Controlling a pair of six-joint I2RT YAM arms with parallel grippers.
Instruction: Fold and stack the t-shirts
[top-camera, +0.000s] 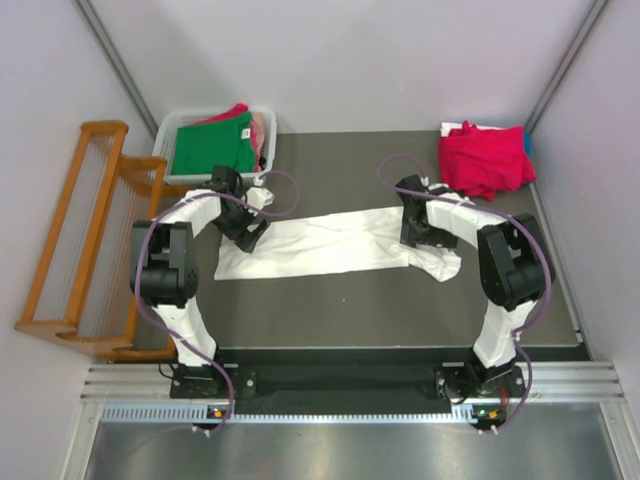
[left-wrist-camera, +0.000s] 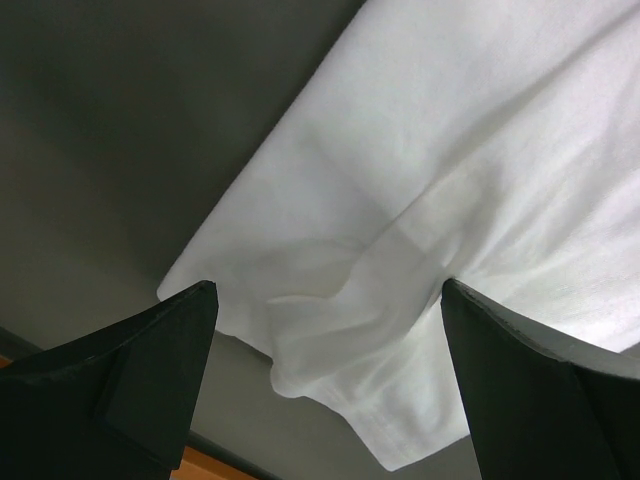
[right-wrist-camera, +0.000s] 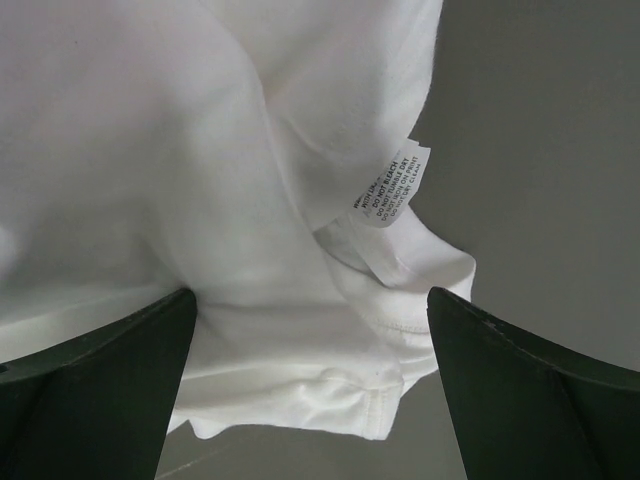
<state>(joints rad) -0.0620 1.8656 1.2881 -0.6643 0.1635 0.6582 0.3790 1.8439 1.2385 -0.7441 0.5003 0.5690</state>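
A white t-shirt (top-camera: 330, 243), folded into a long strip, lies across the middle of the dark table. My left gripper (top-camera: 250, 232) hovers over its left end, jaws wide open. In the left wrist view the gripper (left-wrist-camera: 328, 290) straddles a rumpled sleeve corner of the white cloth (left-wrist-camera: 420, 200) and holds nothing. My right gripper (top-camera: 416, 238) is over the right end. In the right wrist view it (right-wrist-camera: 311, 295) stands open above the hem and collar, where a care label (right-wrist-camera: 392, 185) shows. A bright green t-shirt (top-camera: 212, 147) lies in the basket. Crimson t-shirts (top-camera: 485, 160) are heaped at the back right.
The white slatted basket (top-camera: 168, 135) stands at the back left, with red and pink cloth (top-camera: 240, 112) behind the green shirt. An orange wooden rack (top-camera: 80, 240) stands left of the table. Bare dark tabletop (top-camera: 350, 305) lies between the shirt and the arm bases.
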